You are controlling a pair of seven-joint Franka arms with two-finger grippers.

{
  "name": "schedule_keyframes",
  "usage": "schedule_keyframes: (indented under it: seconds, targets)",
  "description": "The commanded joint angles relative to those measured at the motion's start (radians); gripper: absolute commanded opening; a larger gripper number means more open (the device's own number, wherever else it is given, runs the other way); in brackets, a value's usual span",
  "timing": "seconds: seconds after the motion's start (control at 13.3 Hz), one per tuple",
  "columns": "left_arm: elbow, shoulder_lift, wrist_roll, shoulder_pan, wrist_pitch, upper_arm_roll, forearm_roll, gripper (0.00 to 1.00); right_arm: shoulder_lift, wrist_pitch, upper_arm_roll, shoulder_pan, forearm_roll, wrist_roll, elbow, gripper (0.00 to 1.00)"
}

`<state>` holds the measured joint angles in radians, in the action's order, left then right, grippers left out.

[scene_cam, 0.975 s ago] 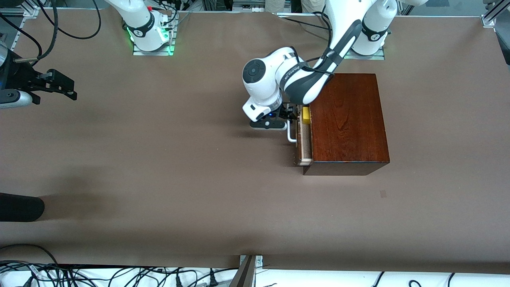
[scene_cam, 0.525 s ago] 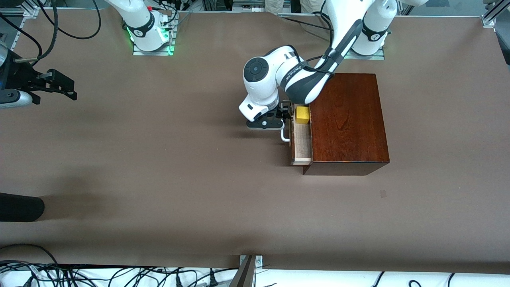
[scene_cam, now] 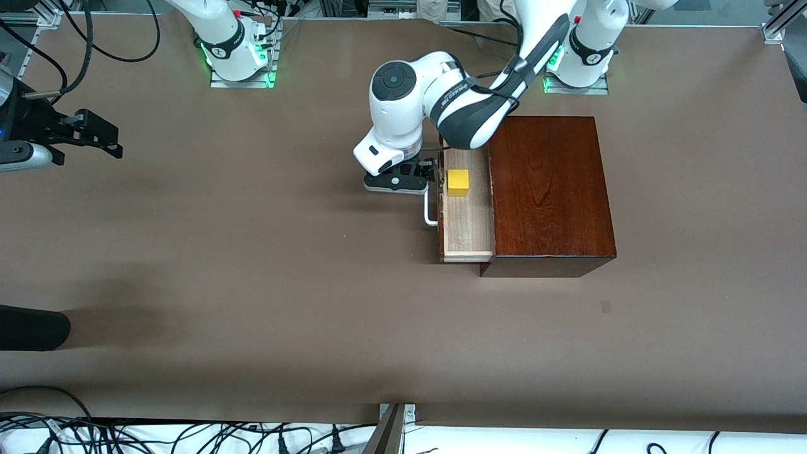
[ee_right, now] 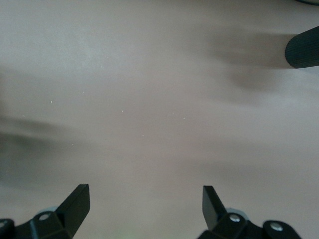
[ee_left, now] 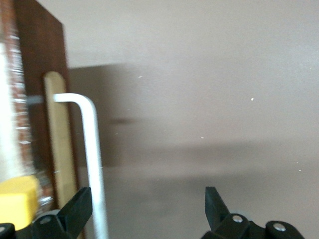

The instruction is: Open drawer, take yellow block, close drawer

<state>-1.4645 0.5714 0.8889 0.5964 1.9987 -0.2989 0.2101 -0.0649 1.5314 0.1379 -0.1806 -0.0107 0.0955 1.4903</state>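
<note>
A brown table cover [scene_cam: 252,302] fills nearly the whole front view, matte and plain, with soft shadows across it. Along the edge nearest the camera runs a white strip [scene_cam: 536,441] strewn with black cables [scene_cam: 157,435] — more cables [scene_cam: 94,38] loop at one upper corner. Aluminium framing [scene_cam: 778,25] shows at the other corner.

Brown table [scene_cam: 252,284] cover, plain, fills most of the front view. Tangle of black cables [scene_cam: 189,435] on a white strip along the table edge nearest the front camera, toward the right arm's end. Small metal bracket [scene_cam: 394,422] at the middle of that same edge. Black rounded object [scene_cam: 31,328] pokes in over the table edge at the right arm's end, casting a soft shadow. Tiny dark mark [scene_cam: 606,306] on the cover, toward the left arm's end.
</note>
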Motion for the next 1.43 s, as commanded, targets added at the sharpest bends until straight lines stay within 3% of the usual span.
schedule_keyframes:
  seconds: [0.0, 0.22, 0.6, 1.05, 1.35]
  targets:
    - [0.027, -0.115, -0.027, -0.029, -0.168, 0.014, -0.011, 1.00, 0.002, -0.008, -0.006, -0.002, -0.006, 0.001, -0.008, 1.00]
    - [0.084, -0.185, -0.030, -0.133, -0.320, 0.015, -0.009, 1.00, 0.002, -0.011, -0.011, -0.005, -0.008, 0.004, -0.007, 1.00]
    - [0.090, -0.283, -0.236, -0.360, -0.389, 0.014, -0.011, 1.00, -0.001, 0.003, -0.063, -0.025, -0.077, 0.010, -0.005, 1.00]
    - [0.092, -0.312, -0.545, -0.582, -0.419, 0.012, -0.035, 1.00, -0.018, 0.068, -0.063, -0.187, -0.069, 0.010, -0.005, 1.00]
    - [0.038, -0.341, -0.728, -0.662, -0.411, 0.018, -0.078, 1.00, -0.111, 0.134, -0.064, -0.376, -0.068, 0.012, -0.007, 1.00]
